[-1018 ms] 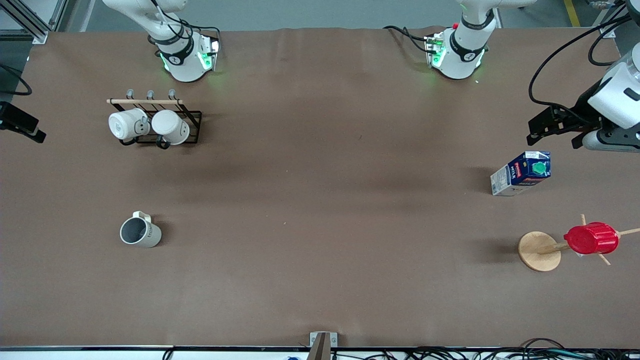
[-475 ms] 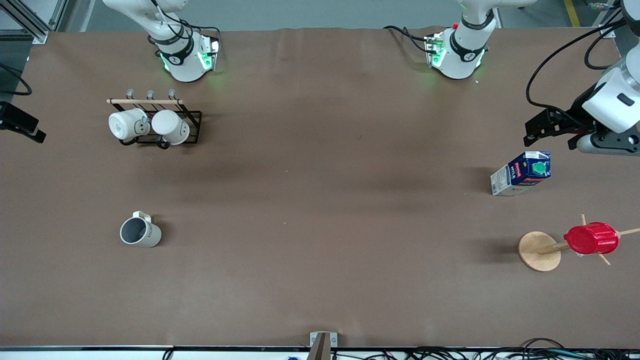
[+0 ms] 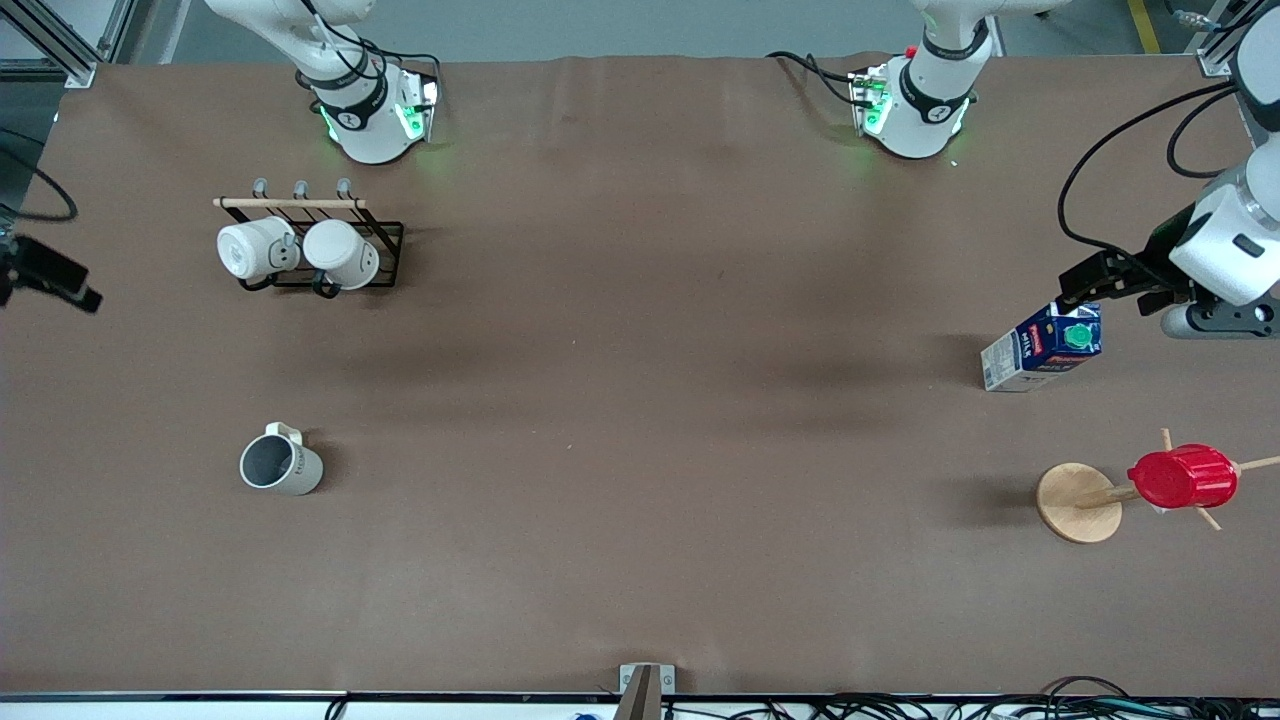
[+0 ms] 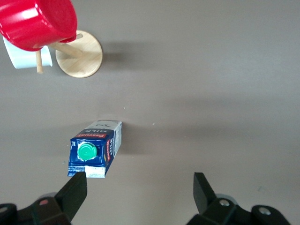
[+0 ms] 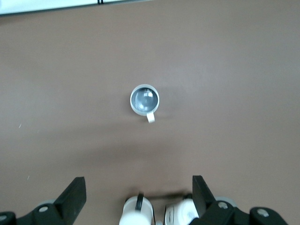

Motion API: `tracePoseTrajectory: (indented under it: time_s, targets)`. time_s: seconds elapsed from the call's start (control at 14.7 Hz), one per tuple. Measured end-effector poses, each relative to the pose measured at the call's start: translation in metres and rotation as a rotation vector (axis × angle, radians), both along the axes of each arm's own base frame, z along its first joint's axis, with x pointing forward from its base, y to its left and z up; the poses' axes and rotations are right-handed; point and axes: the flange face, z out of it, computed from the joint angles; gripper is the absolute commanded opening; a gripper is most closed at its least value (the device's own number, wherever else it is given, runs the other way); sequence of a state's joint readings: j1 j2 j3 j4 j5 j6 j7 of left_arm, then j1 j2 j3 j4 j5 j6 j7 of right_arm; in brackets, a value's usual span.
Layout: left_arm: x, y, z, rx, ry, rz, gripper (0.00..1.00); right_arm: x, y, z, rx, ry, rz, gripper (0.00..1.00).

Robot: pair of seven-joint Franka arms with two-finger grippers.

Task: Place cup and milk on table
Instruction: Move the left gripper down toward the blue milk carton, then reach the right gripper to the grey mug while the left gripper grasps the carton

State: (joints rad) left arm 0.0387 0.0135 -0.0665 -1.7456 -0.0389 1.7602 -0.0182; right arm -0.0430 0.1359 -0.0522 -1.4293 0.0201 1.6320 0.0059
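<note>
The cup (image 3: 281, 468), a beige-white mug with a dark grey inside, stands upright on the brown table (image 3: 640, 400) toward the right arm's end. The right wrist view looks straight down on the cup (image 5: 145, 100) from high up. My right gripper (image 5: 138, 180) hangs open and empty over the table. The milk (image 3: 1043, 347), a dark blue carton with a green cap, stands on the table toward the left arm's end. My left gripper (image 3: 1125, 287) is open and empty, high over the table beside the milk (image 4: 96, 150). Its fingers (image 4: 77, 187) are still far above the carton.
A black wire rack (image 3: 385, 255) with two white mugs (image 3: 300, 252) stands near the right arm's base. A red ribbed cup (image 3: 1182, 477) hangs on a wooden peg stand (image 3: 1078, 502), nearer the front camera than the milk.
The left gripper has come down and toward the milk, but is still high above the carton. The right hand has shifted slightly. The cup and the milk have not moved.
</note>
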Motion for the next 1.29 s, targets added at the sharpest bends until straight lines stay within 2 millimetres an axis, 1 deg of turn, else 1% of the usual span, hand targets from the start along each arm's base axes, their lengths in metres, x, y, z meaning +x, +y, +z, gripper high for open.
tracePoseTrajectory:
  time_s: [0.2, 0.27, 0.41, 0.54, 0.61, 0.81, 0.95, 1.02, 1.29]
  targets:
    - [-0.001, 0.016, -0.026, 0.001, 0.006, 0.029, 1.0, 0.048, -0.002, -0.081, -0.007, 0.027, 0.041, 1.0]
    - [-0.001, 0.022, -0.034, 0.001, 0.008, 0.041, 1.0, 0.06, -0.003, -0.108, -0.009, 0.04, 0.068, 1.0]
    - [-0.004, 0.033, -0.049, 0.001, 0.016, 0.059, 1.0, 0.077, -0.006, -0.157, -0.013, 0.064, 0.123, 1.0]
    - [-0.007, 0.038, -0.062, 0.002, 0.03, 0.066, 1.0, 0.088, -0.008, -0.203, -0.02, 0.058, 0.163, 1.0]
    - [-0.009, 0.041, -0.069, 0.007, 0.039, 0.068, 1.0, 0.091, -0.009, -0.226, -0.025, 0.045, 0.176, 1.0]
    - [-0.014, 0.06, -0.081, 0.023, 0.054, 0.08, 1.0, 0.084, -0.013, -0.293, -0.034, 0.037, 0.213, 1.0]
    - [-0.016, 0.065, -0.089, 0.023, 0.049, 0.08, 1.0, 0.079, -0.014, -0.325, -0.037, 0.04, 0.221, 1.0]
    - [-0.017, 0.066, -0.093, 0.024, 0.049, 0.082, 1.0, 0.078, -0.014, -0.336, -0.039, 0.036, 0.223, 1.0]
    - [-0.023, 0.083, -0.113, 0.026, 0.045, 0.1, 1.0, 0.078, -0.015, -0.365, -0.048, 0.013, 0.225, 1.0]
